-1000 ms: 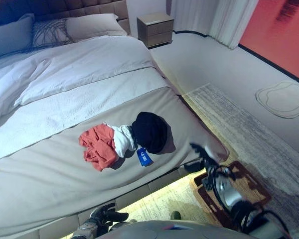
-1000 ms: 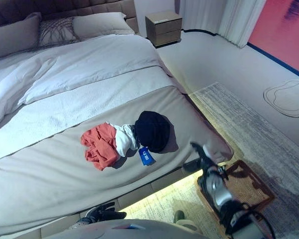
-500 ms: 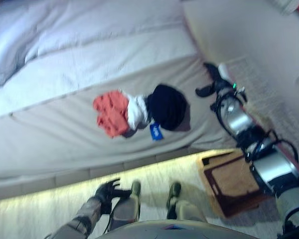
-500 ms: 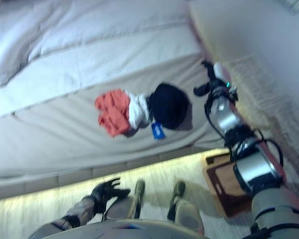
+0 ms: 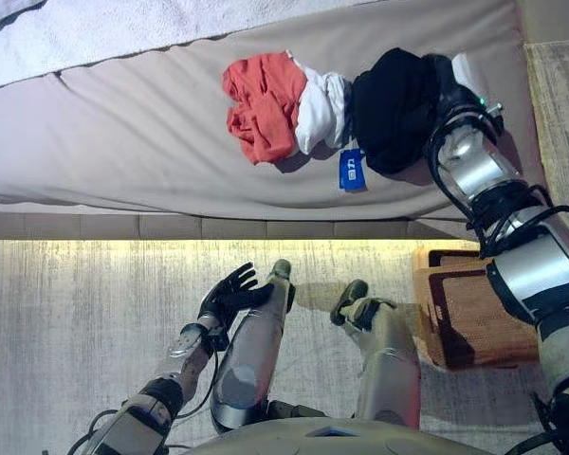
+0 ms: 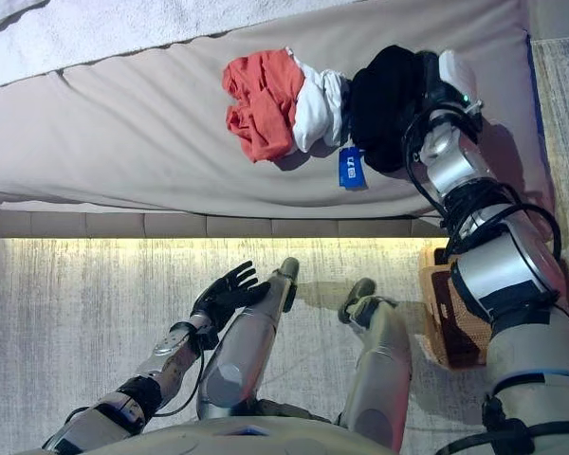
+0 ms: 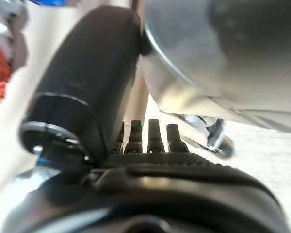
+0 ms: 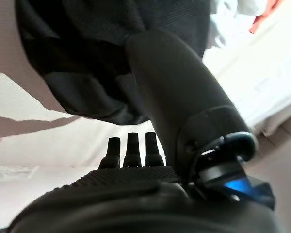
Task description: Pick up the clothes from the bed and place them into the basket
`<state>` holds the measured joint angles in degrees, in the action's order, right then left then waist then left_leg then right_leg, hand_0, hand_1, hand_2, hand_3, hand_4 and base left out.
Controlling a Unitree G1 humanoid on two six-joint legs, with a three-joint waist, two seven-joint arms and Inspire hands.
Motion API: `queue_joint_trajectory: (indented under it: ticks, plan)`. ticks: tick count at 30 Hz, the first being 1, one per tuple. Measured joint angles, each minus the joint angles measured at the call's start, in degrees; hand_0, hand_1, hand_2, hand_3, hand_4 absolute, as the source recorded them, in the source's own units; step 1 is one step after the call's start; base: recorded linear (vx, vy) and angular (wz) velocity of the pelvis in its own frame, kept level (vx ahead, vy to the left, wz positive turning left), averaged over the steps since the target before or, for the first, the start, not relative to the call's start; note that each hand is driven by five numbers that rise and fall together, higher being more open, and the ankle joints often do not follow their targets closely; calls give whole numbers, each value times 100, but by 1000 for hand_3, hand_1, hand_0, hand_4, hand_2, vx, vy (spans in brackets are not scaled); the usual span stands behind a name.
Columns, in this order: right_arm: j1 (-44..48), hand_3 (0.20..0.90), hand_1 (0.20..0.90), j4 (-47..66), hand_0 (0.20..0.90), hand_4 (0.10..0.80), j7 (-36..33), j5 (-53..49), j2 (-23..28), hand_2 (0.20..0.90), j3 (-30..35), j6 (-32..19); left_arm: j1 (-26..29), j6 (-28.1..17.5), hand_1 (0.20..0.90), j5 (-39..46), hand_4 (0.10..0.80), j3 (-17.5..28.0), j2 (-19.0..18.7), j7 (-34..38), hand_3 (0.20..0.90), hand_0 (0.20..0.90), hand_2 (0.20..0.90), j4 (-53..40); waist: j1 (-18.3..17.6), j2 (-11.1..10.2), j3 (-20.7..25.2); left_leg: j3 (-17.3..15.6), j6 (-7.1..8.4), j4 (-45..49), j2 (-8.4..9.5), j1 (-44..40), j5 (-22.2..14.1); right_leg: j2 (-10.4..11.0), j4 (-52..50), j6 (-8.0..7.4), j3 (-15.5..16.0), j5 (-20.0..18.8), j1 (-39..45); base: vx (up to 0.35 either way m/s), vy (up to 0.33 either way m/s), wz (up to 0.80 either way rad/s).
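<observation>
A pile of clothes lies near the bed's foot edge: an orange-red garment (image 5: 264, 102), a white one (image 5: 321, 109) and a black one (image 5: 394, 109), with a blue tag (image 5: 351, 171) beside them. My right hand (image 5: 452, 81) is at the black garment's right edge. In the right wrist view its fingers (image 8: 128, 145) are straight, with the black cloth (image 8: 87, 58) just past them and nothing held. My left hand (image 5: 229, 294) hangs low over the rug with spread fingers, empty. A brown wicker basket (image 5: 474, 318) stands on the floor at the right, partly behind my right arm.
The bed's beige cover (image 5: 123, 142) spreads wide to the left of the pile. A lit strip runs along the bed base (image 5: 123, 227). A pale rug (image 5: 66, 332) covers the floor before the bed.
The camera has tilted down towards the bed edge and floor. My right hand has reached forward from beside the bed to the black garment. The left hand stays low.
</observation>
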<state>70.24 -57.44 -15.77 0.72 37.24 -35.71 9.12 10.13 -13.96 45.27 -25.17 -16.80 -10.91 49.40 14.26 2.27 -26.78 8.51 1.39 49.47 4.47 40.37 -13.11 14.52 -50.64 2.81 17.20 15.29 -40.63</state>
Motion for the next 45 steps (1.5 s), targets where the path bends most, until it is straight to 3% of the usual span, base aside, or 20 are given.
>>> queue_joint_trajectory:
  ticks: [4, 6, 8, 9, 10, 11, 12, 14, 18, 19, 21, 28, 32, 36, 40, 45]
  plan:
    - [518, 900, 900, -124, 900, 800, 131, 21, 242, 900, -177, 135, -52, -34, 900, 343, 800, 26, -135, -118, 900, 900, 900, -412, 16, 68, -179, -26, 13, 501, 77, 535, -92, 71, -601, -48, -173, 32, -536, -16, 35, 9]
    - [618, 900, 900, -196, 900, 800, 237, 28, 364, 900, -251, 179, -176, -102, 900, 483, 800, 71, -255, -198, 900, 900, 900, -650, 29, 109, -252, -39, 34, 794, 179, 802, -104, 75, -826, -48, -409, 89, -811, 3, 35, 29]
    - [816, 900, 900, -320, 900, 800, 418, 27, 361, 900, -461, 179, -280, -122, 900, 600, 800, 86, -294, -210, 900, 900, 900, -728, 120, 155, -286, 2, 56, 835, 192, 974, -134, 54, -779, -59, -390, 86, -998, 6, 5, -21]
    - [900, 900, 900, -420, 900, 800, 542, 21, 347, 900, -575, 185, -356, -120, 900, 668, 800, 78, -301, -217, 900, 900, 900, -758, 211, 227, -326, 30, 23, 843, 140, 1033, -127, -11, -1064, -195, -396, 173, -1090, -7, -7, -29]
    - [901, 900, 900, -489, 900, 800, 606, -4, 327, 900, -567, 224, -421, -121, 900, 712, 800, 77, -353, -222, 900, 900, 900, -829, 217, 233, -332, 34, -9, 914, 157, 1081, -108, -24, -1534, -231, -463, 347, -1128, -21, -3, 24]
    - [947, 900, 900, -570, 900, 800, 718, -16, 364, 900, -547, 328, -533, -133, 900, 799, 800, 93, -489, -248, 900, 900, 900, -1052, 161, 208, -323, -50, 1, 1026, 208, 1239, -107, -91, -2061, -167, -519, 809, -904, -24, 4, 55]
    - [1079, 900, 900, -592, 900, 800, 798, -19, 409, 900, -552, 368, -563, -160, 900, 885, 800, 127, -515, -269, 900, 900, 900, -1168, 143, 238, -340, -94, 20, 1063, 242, 1360, -112, -138, -1978, 82, -555, 1245, -937, -32, 2, 73]
    - [1348, 900, 900, -683, 900, 800, 992, -30, 425, 900, -577, 362, -664, -217, 900, 1099, 800, 195, -509, -340, 900, 900, 900, -1261, 195, 293, -358, -101, 13, 1325, 279, 1525, -225, -198, -1873, 6, -522, 1212, -1231, -30, -20, 16]
    - [1346, 900, 900, -703, 900, 800, 1456, -213, 450, 900, -584, 384, -853, -216, 900, 1109, 800, 228, -518, -375, 900, 900, 900, -1290, 285, 303, -380, 36, 18, 1180, 317, 1524, -182, -223, -1769, 9, -398, 1210, -1198, -18, -46, -8]
    - [1347, 480, 540, -703, 540, 380, 1545, -260, 500, 540, -584, 379, -848, -217, 900, 1109, 800, 251, -518, -381, 900, 900, 900, -1302, 288, 303, -380, 46, 17, 1126, 312, 1519, -180, -223, -1712, 10, -391, 1210, -1184, 2, -36, 14]
    - [1347, 200, 300, -703, 300, 100, 1581, -416, 548, 300, -581, 369, -863, -220, 900, 1109, 800, 258, -528, -382, 900, 900, 900, -1376, 295, 301, -381, 40, 17, 1047, 306, 1498, -177, -224, -1646, 12, -385, 1208, -1164, 17, -41, 8]
    - [1316, 200, 300, -881, 300, 100, 1640, -753, 523, 300, -579, 283, -968, -256, 900, 1106, 800, 260, -536, -403, 900, 900, 900, -1492, 266, 294, -382, -11, -31, 714, 254, 923, 2, -261, -1303, -9, -382, 1173, -612, 41, -8, -7]
    - [1290, 200, 300, -909, 300, 100, 1641, -864, 524, 300, -561, 283, -1051, -253, 900, 1100, 800, 251, -535, -410, 900, 900, 900, -1504, 233, 289, -380, -11, -28, 489, 229, 513, 135, -330, -983, -10, -394, 946, -190, 64, 26, -7]
    - [1283, 200, 300, -942, 300, 100, 1632, -871, 536, 300, -526, 289, -1120, -249, 900, 1077, 800, 259, -535, -383, 900, 900, 900, -1530, 168, 272, -371, -82, -1, 157, 207, -38, 161, -344, -572, 87, -406, 678, 350, 106, 8, -6]
    - [1262, 200, 300, -1002, 300, 100, 1635, -879, 621, 300, -504, 342, -1145, -236, 900, 917, 800, 286, -535, -299, 900, 900, 900, -1542, 173, 244, -357, -121, 2, -244, 144, -670, 168, -414, -117, 42, -408, 521, 949, 120, 0, -13]
    - [1132, 200, 300, -1012, 300, 100, 1599, -918, 834, 300, -31, 334, -1130, -127, 900, 662, 800, 514, -571, -182, 900, 900, 900, -1540, 129, 2, -241, -237, 3, -659, 46, -1386, 168, -489, 360, 29, -444, 410, 1597, 145, -30, -13]
